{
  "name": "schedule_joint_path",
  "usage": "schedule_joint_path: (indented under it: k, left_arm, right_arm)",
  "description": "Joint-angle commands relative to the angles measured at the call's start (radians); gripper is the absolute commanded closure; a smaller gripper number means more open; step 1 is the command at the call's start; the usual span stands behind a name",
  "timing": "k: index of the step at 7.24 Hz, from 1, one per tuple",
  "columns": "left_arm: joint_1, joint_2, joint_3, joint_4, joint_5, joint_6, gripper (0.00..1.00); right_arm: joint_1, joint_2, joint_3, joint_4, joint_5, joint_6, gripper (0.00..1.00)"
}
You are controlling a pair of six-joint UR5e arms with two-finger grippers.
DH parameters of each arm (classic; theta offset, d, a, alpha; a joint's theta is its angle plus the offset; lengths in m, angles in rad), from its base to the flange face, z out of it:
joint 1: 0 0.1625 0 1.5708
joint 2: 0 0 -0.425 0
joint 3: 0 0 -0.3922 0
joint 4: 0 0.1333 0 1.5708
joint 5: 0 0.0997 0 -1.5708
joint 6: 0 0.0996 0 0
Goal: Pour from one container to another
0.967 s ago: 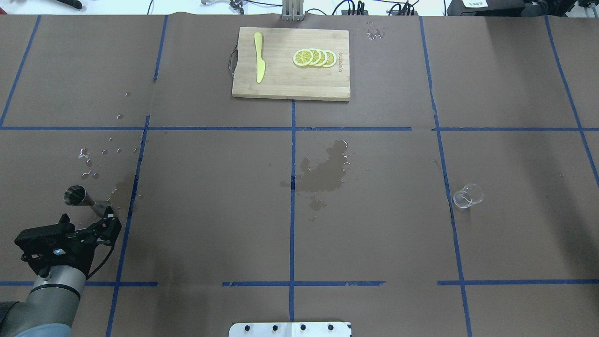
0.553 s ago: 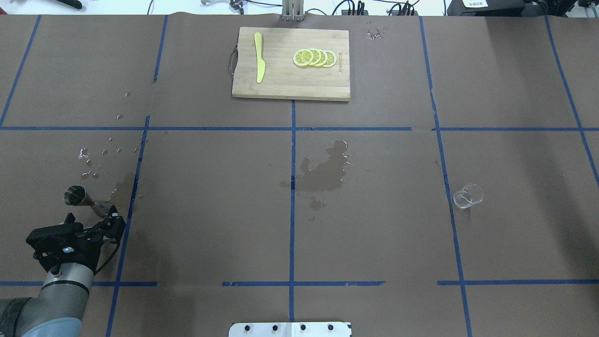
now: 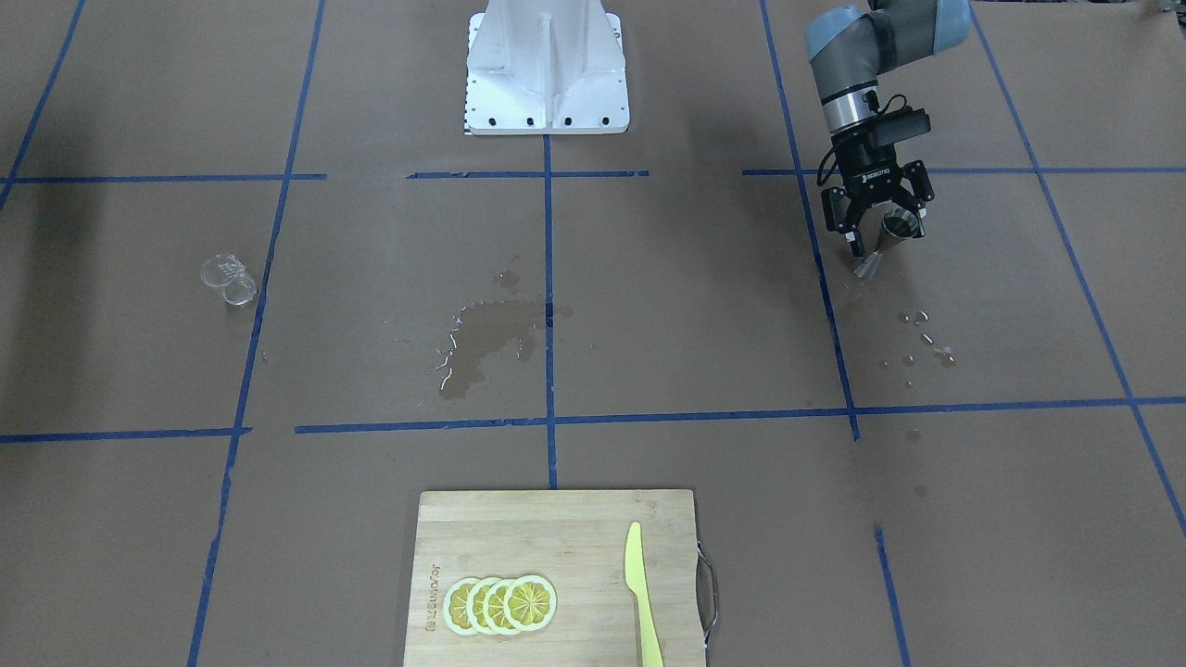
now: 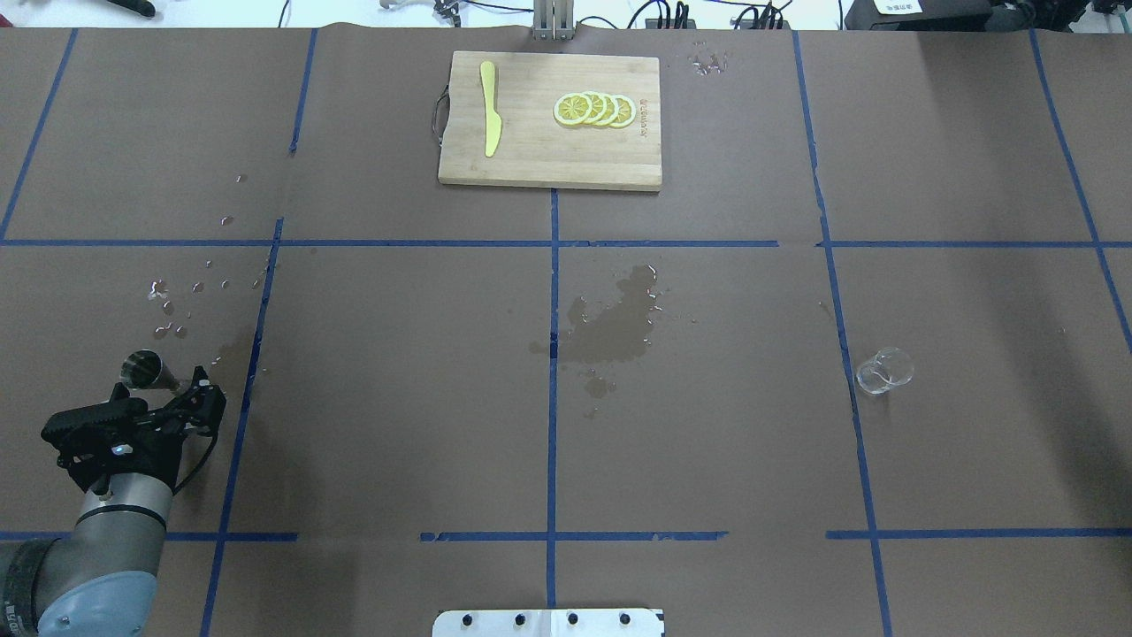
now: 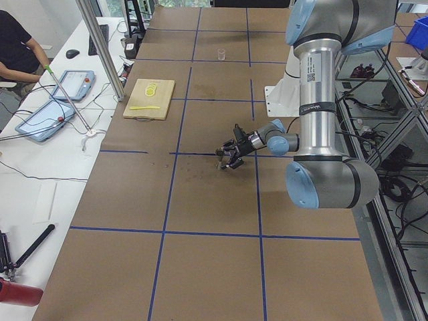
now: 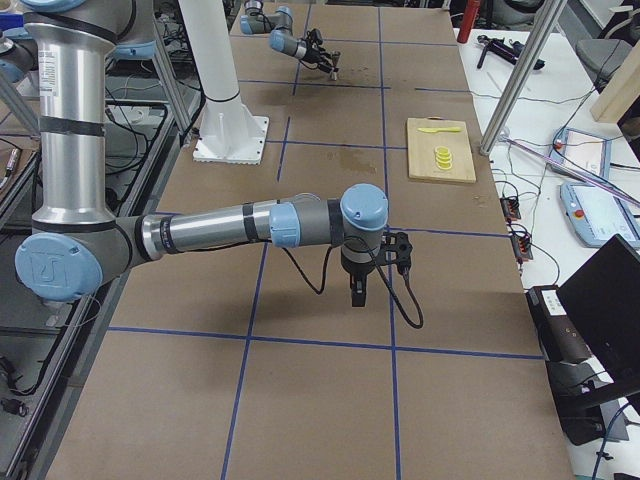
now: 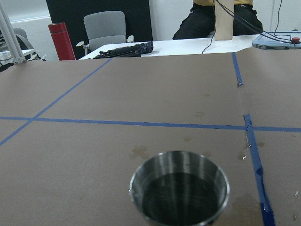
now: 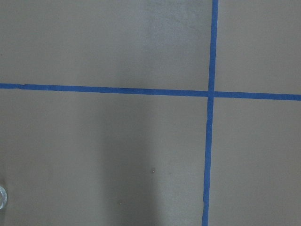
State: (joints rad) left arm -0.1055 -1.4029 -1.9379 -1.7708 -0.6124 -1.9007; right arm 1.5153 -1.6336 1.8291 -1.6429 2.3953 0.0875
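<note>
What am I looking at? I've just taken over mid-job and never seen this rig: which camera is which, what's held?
Two robot arms share one paper-covered table. Two pictures look down on it, from behind the robot and from across; two look along it from its ends; two come from wrist cameras. The left gripper is open around a metal jigger. The right gripper hovers above the table; whether it is open, I cannot tell. The clear cup sits far on the robot's right. On the far side a cutting board carries lemon slices and a yellow knife. A wet patch marks the middle.
</note>
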Motion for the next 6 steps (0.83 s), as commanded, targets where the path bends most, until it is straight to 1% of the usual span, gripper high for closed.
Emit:
schedule_joint_path:
  k: [1,2,6]
  left_arm:
    - [-0.008,-0.109,0.074,0.001,-0.001,0.002,0.14]
    - [-0.008,-0.117,0.080,0.001,-0.001,0.002,0.19]
    - [-0.033,-0.081,0.062,0.001,-0.001,0.003,0.19]
  right_arm:
    - [0.000,-0.002,-0.007,0.000,-0.001,0.000,0.00]
    - [0.000,-0.002,-0.007,0.000,-0.002,0.000,0.00]
    - [0.000,0.000,-0.002,0.000,-0.001,-0.002,0.00]
